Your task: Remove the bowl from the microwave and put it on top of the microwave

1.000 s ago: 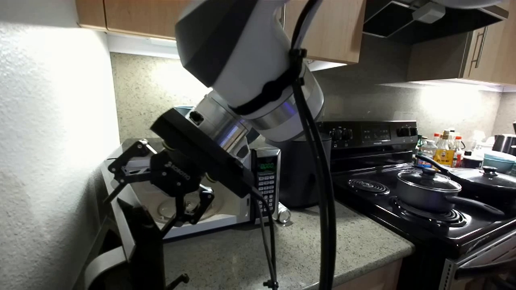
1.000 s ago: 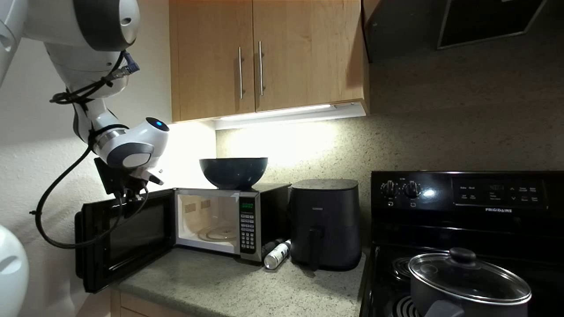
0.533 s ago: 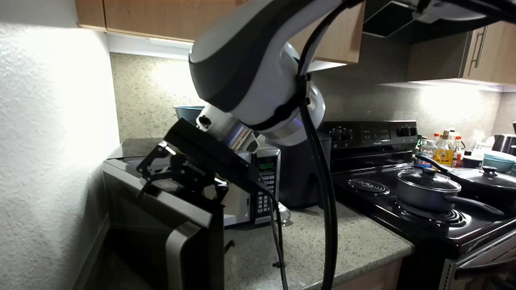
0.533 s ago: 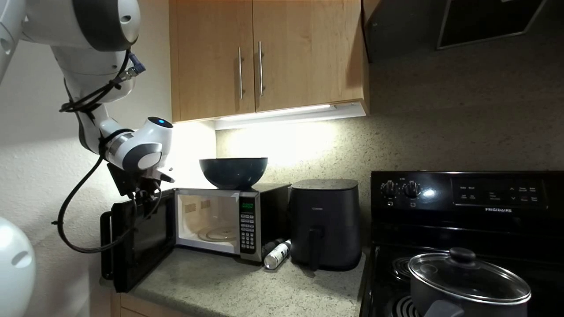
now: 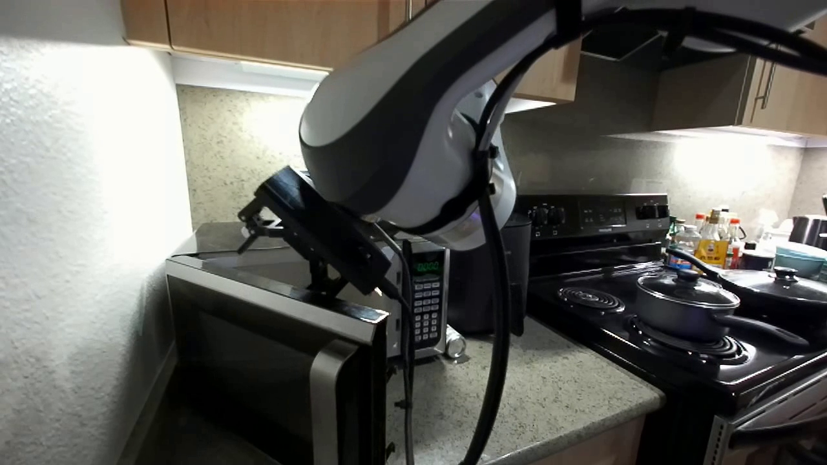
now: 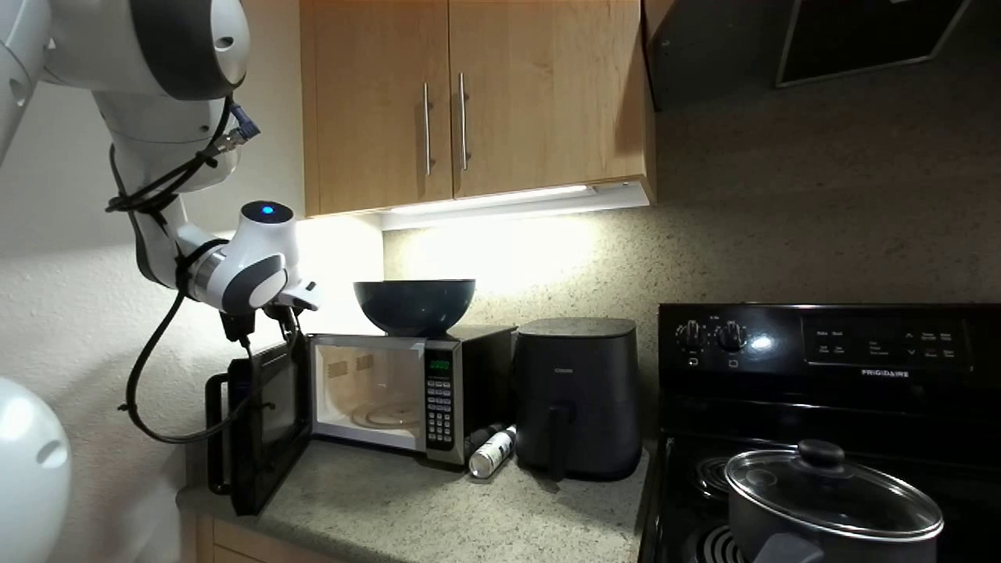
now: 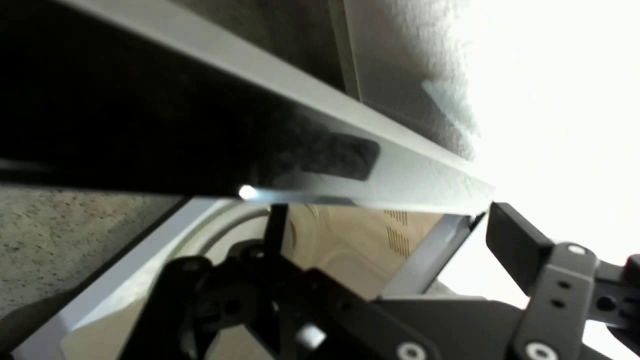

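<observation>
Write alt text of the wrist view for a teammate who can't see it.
The hand stands open across the lower part, with the beige interior of the microwave and its turntable beyond. Above, the open microwave door slants across the picture; speckled counter shows at left, a glaring wall at right.

Over on my left, near the side wall [image 5: 77, 181], the microwave [image 6: 443, 407] stands on the tabletop [image 6: 422, 508] beneath the cupboard [image 6: 532, 109]. The bowl [image 6: 414, 307] rests on top of the microwave; the turntable [image 6: 389, 414] lies inside, and the open door [image 5: 252, 349] juts forward on the left. To the right, a container [image 6: 493, 452] lies between the microwave and the air fryer [image 6: 580, 399]; then comes the stove [image 6: 782, 367], bearing a pot [image 6: 833, 500] and a pan [image 5: 791, 294].
</observation>
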Tool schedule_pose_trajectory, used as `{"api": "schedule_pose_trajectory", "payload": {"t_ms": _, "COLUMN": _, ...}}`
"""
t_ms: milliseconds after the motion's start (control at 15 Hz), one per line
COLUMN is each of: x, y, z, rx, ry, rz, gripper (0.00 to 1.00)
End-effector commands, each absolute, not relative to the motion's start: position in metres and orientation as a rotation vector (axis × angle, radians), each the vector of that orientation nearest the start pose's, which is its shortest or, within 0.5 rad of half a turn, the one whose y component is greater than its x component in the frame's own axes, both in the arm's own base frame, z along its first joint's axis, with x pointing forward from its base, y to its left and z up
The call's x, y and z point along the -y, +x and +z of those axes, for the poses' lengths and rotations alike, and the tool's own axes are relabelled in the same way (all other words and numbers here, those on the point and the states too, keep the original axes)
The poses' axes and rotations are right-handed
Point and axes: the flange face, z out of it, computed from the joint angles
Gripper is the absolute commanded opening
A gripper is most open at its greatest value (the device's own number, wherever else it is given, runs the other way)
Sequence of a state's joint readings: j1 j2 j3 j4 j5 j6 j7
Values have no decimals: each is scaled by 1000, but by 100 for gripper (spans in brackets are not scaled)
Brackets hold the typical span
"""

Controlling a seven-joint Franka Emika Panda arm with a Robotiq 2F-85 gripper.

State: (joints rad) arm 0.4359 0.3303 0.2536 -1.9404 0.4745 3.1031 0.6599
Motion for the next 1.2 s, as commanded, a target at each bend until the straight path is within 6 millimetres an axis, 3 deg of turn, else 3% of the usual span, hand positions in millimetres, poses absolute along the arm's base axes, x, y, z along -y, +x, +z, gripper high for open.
{"api": "schedule_pose_trajectory", "payload": {"t_ms": 0, "x": -371, "y": 546, "z": 424, "rx": -668, "ry": -2115, "rz": -710, "gripper": 100}}
{"api": "schedule_pose_trajectory", "payload": {"t_ms": 133, "x": -373, "y": 544, "z": 431, "rx": -691, "ry": -2011, "rz": -802, "gripper": 100}}
{"api": "schedule_pose_trajectory", "payload": {"t_ms": 267, "x": -387, "y": 534, "z": 441, "rx": -651, "ry": -1894, "rz": -863, "gripper": 100}}
{"api": "schedule_pose_trajectory", "payload": {"t_ms": 333, "x": -394, "y": 552, "z": 488, "rx": -609, "ry": -1879, "rz": -873, "gripper": 100}}
{"api": "schedule_pose_trajectory", "payload": {"t_ms": 600, "x": -438, "y": 538, "z": 520, "rx": -446, "ry": -1836, "rz": -828, "gripper": 100}}
{"api": "schedule_pose_trajectory", "payload": {"t_ms": 800, "x": -452, "y": 530, "z": 520, "rx": -370, "ry": -1839, "rz": -820, "gripper": 100}}
{"api": "schedule_pose_trajectory", "payload": {"t_ms": 1133, "x": -450, "y": 527, "z": 521, "rx": -382, "ry": -1853, "rz": -832, "gripper": 100}}
